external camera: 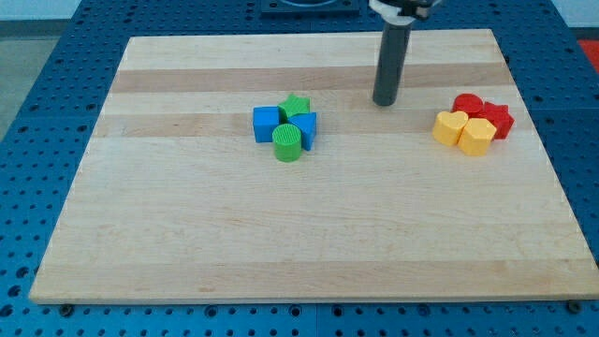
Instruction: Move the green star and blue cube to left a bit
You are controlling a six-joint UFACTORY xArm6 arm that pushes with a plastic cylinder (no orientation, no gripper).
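The green star (296, 104) sits near the board's middle, at the top of a tight cluster. The blue cube (267, 124) is at the cluster's left, touching the star. A blue triangular block (306, 127) is at the right and a green cylinder (288, 146) at the bottom. My tip (385, 101) rests on the board to the right of the cluster, well apart from the star and level with it.
A second cluster lies at the view's right: a red cylinder (467, 104), a red star (498, 120), a yellow heart-like block (450, 126) and a yellow hexagonal block (476, 137). The wooden board (140, 234) lies on a blue perforated table.
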